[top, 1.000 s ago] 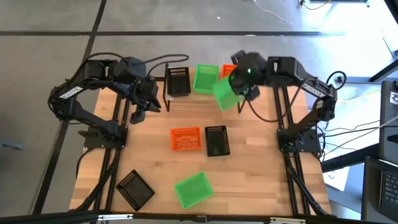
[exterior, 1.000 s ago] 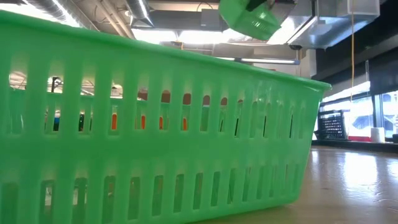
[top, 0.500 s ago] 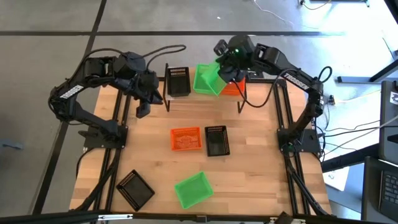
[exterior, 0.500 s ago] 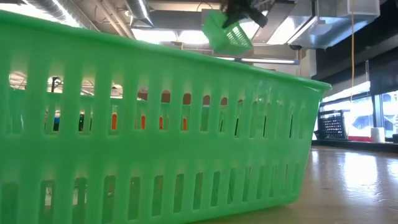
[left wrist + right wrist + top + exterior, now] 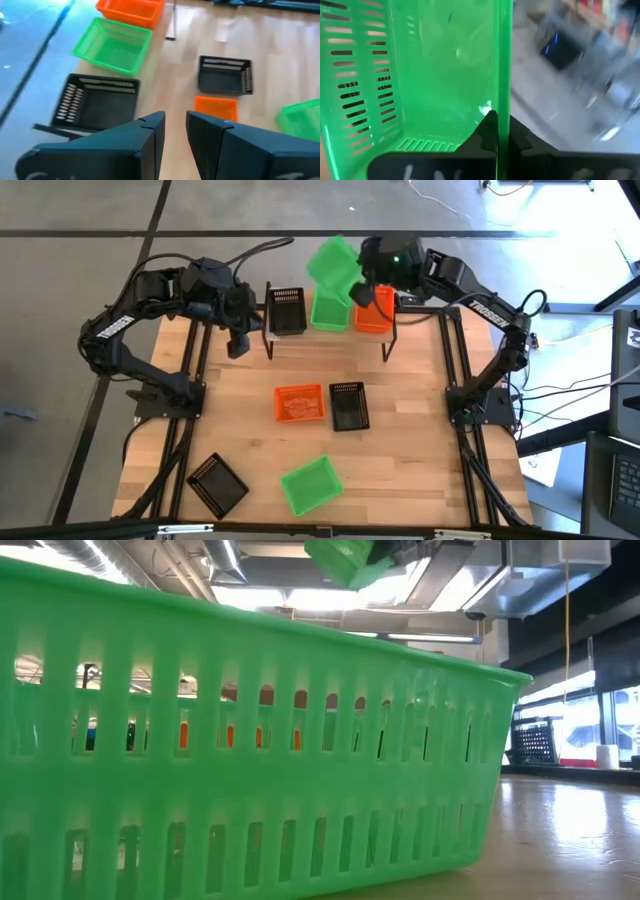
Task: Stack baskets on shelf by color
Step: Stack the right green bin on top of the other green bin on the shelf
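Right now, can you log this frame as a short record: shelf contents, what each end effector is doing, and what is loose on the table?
shelf: black basket, green basket, orange basket, side by side
right end effector: shut on held green basket, tilted above the shelf
left end effector: empty, beside the shelf's left end
table: orange, two black and one green basket loose

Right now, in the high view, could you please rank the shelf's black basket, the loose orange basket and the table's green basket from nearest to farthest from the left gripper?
1. Black basket, on the shelf's left end, beside the left gripper.
2. Orange basket, mid-table.
3. Green basket, near the front edge.
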